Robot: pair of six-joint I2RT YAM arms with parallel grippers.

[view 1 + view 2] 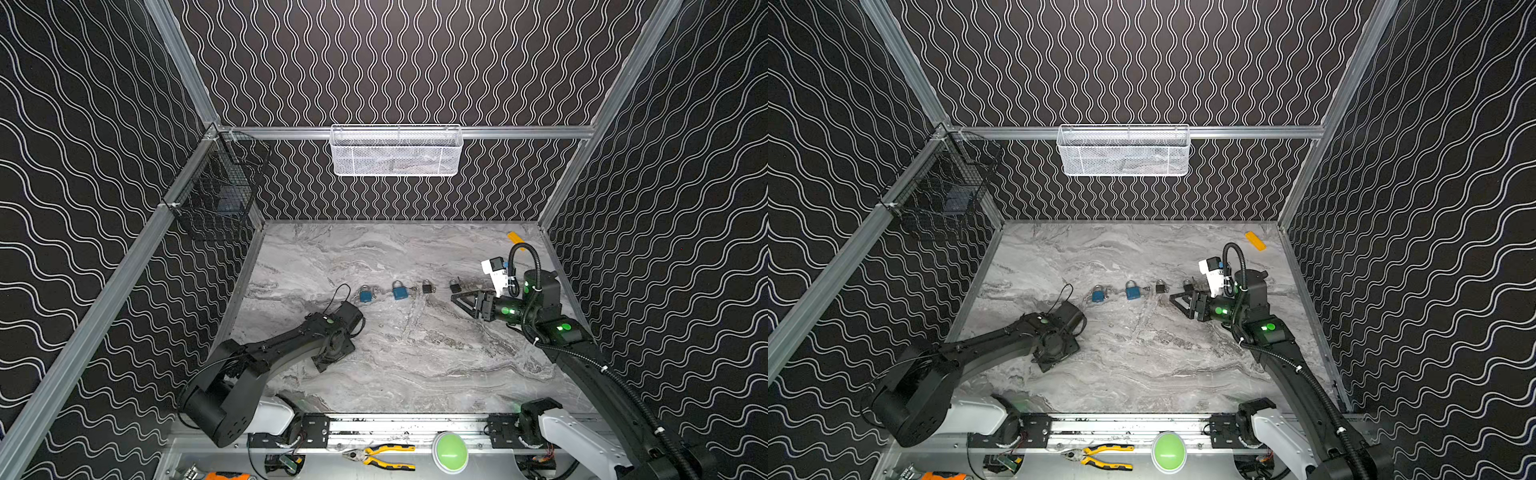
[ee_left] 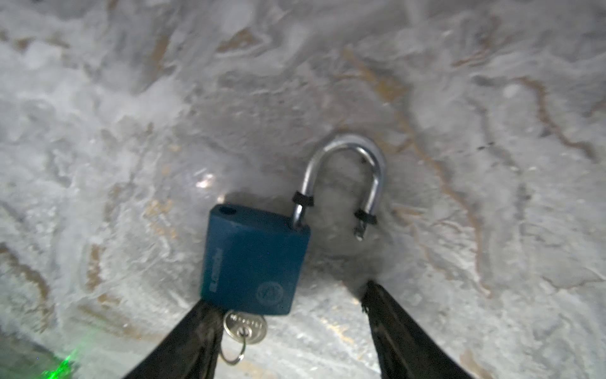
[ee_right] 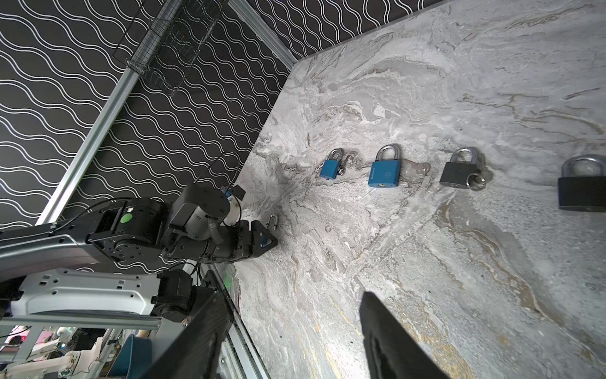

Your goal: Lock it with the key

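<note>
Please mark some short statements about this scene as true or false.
The dark blue padlock with a steel shackle at the left end effector has its shackle open. True.
A silver key sits in that padlock's base. True.
The right end effector holds a black padlock. False: it is open and empty.
The row of padlocks on the grey marble table is all blue. False: two blue, two black.

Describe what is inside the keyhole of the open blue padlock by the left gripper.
A silver key is in the padlock. Only its round head shows; the blade is hidden inside the lock body.
</note>
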